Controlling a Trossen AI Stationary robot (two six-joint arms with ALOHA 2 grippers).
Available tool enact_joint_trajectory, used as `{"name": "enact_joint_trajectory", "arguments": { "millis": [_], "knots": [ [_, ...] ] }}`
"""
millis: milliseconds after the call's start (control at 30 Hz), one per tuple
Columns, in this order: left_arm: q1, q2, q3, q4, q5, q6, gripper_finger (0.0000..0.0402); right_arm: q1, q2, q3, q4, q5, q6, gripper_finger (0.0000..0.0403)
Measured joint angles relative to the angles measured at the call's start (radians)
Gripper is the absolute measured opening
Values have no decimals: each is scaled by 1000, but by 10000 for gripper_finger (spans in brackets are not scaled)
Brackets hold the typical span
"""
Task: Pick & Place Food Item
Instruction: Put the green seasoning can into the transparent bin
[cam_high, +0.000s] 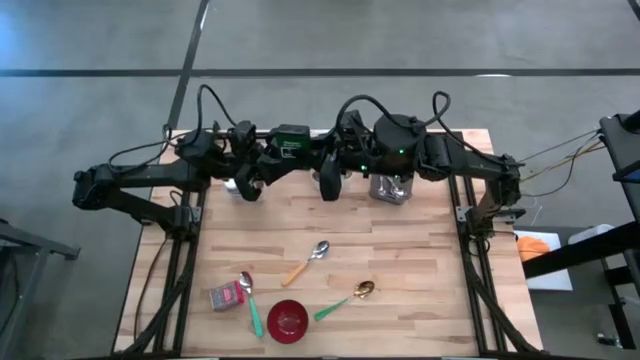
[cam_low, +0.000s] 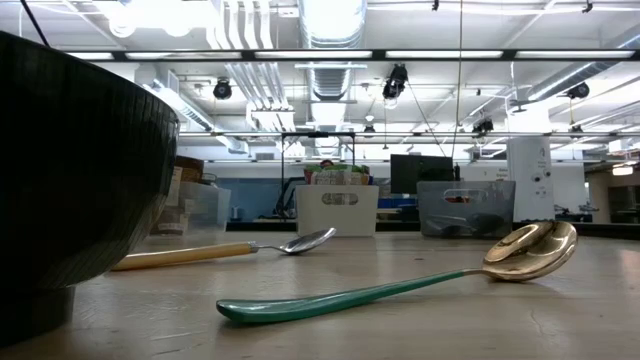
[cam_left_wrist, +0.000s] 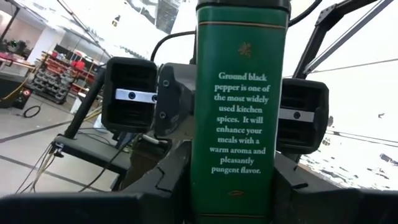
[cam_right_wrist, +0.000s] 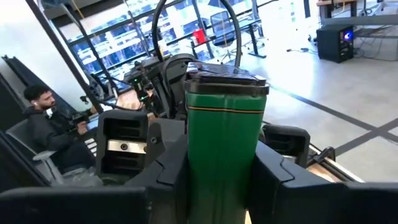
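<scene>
Tin: the green pepper tin (cam_high: 292, 132) is held in the air over the back edge of the table (cam_high: 420, 260), between the two arms and upright in both wrist views.
Left gripper: the left gripper (cam_left_wrist: 239, 193) is closed part-way, with its fingers against the tin's two sides. We read this as a firm hold.
Right gripper: the right gripper (cam_right_wrist: 217, 186) flanks the same tin from the opposite side. Its fingers look pressed to it, though we are less sure of the squeeze here.
Risk, drop: if one side lets go before the other truly has it, the tin falls to the table. The smooth, tall body would slip easily.
Risk, tug: with both grippers clamped, any pull by one arm could twist the tin or skew it in the other's hold.
Risk, landing: we cannot tell where the tin is meant to go. The bowl (cam_high: 287, 320), spoons and red packet (cam_high: 226, 296) crowd the front, so a low carry could knock them.
Hidden, contact: the pads are masked by the tin and the finger bodies, so no view shows the contact line.
Hidden, low view: neither arm nor the tin shows here. The bowl wall fills one side.
Hidden, overhead: the arms overlap, so the fingers cannot be told apart.
Hidden, back of table: a metal object (cam_high: 390, 188) sits under the right arm, and we cannot tell what it is.
Room: a seated person (cam_right_wrist: 43, 124) is beyond the table, well apart from the arms.
</scene>
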Motion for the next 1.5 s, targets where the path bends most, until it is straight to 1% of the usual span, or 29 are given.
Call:
{"name": "enact_joint_trajectory", "arguments": {
  "millis": [100, 133, 167, 300, 367, 467, 533, 633, 733, 833, 933, 1000, 1100, 1233, 1333, 1433, 1500],
  "knots": [
    [0, 0, 0, -3, -4, -1, 129, 0, 0, 0, -3, -11, -12, 98],
    [0, 0, 0, -3, -6, -7, 139, 0, 0, 0, -5, -18, -16, 98],
    [0, 0, 0, -7, 5, -24, 157, 0, 0, 0, -14, -28, -30, 98],
    [1, -4, 0, -53, 94, -87, 251, 3, -5, 1, -82, -41, -77, 98],
    [3, -26, 1, -117, 129, -100, 289, 4, -10, 1, -124, -48, -78, 98],
    [4, -72, 1, -251, 148, -79, 325, 4, -20, 0, -221, -70, -89, 98],
    [4, -108, 5, -342, 149, -50, 337, 4, -27, 0, -277, -103, -78, 98],
    [5, -141, 52, -467, 157, -27, 341, 2, -31, 0, -373, -148, -64, 98],
    [7, -134, 147, -651, 155, 11, 343, 2, -14, 0, -422, -204, -60, 98],
    [7, -82, 263, -820, 151, 56, 343, 4, 8, 0, -423, -240, -57, 98],
    [7, -15, 374, -977, 155, 113, 343, 4, 24, 0, -413, -250, -56, 98],
    [7, 31, 429, -1079, 156, 142, 343, 2, 28, 0, -410, -268, -56, 98],
    [6, 83, 478, -1137, 167, 157, 344, 2, 32, 0, -409, -292, -46, 98],
    [6, 133, 503, -1132, 251, 172, 344, 4, 32, 0, -407, -310, -46, 98],
    [6, 164, 507, -1135, 289, 180, 343, 6, 32, 0, -404, -318, -47, 98],
    [6, 178, 506, -1134, 315, 184, 327, 8, 32, 0, -404, -322, -48, 98],
    [6, 184, 507, -1133, 320, 191, 303, 8, 32, 0, -404, -323, -48, 98]
  ]
}}
